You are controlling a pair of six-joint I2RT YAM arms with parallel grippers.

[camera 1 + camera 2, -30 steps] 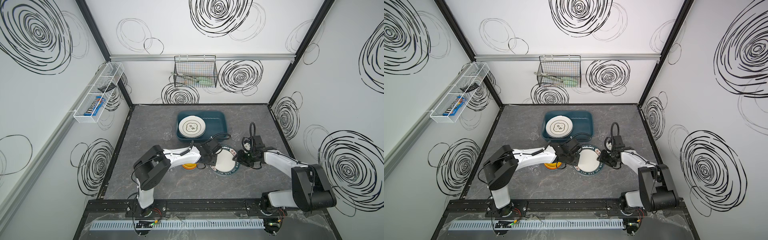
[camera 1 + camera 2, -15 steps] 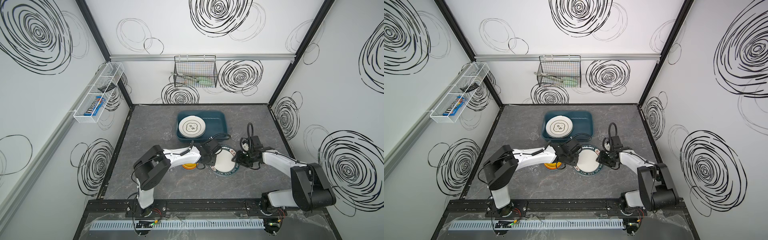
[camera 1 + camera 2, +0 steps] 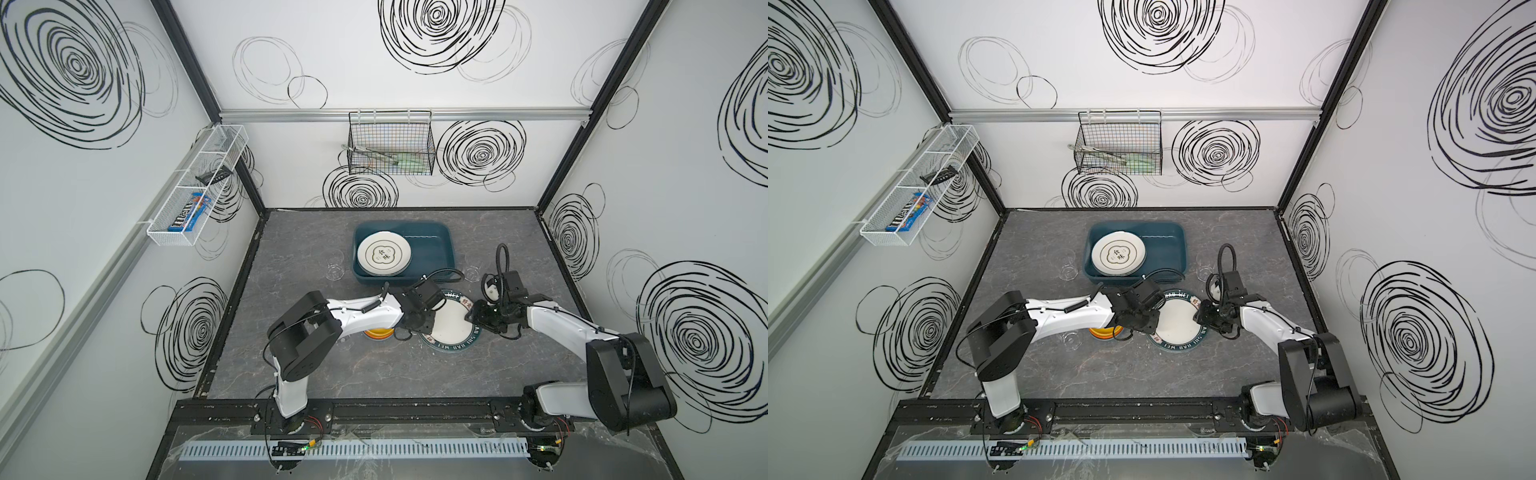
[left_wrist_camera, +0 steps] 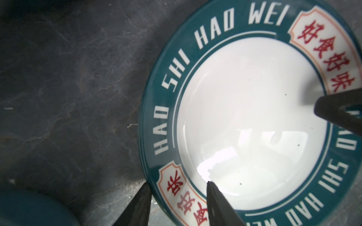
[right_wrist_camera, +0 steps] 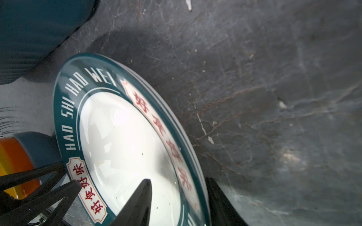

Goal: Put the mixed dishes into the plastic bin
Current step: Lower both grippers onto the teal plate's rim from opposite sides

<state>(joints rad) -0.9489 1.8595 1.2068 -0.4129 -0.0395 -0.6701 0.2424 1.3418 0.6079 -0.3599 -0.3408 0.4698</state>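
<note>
Teal-rimmed plate (image 3: 451,326) lying just in front of the dark teal bin (image 3: 434,254), white plate (image 3: 384,254) in its left half, perhaps tilted, orange bowl (image 3: 379,334) beside the teal-rimmed plate.

Both top views are bright, evenly lit from overhead and sharp; walls (image 3: 104,249) stretch toward the 10 and 2 o'clock corners. Soft shadows pool under the arms (image 3: 361,320) on the table (image 3: 374,374). Wrist views are dimmer: white glare on the plate (image 4: 252,121), the bin (image 5: 39,29) blurred, perhaps from closeness.
</note>
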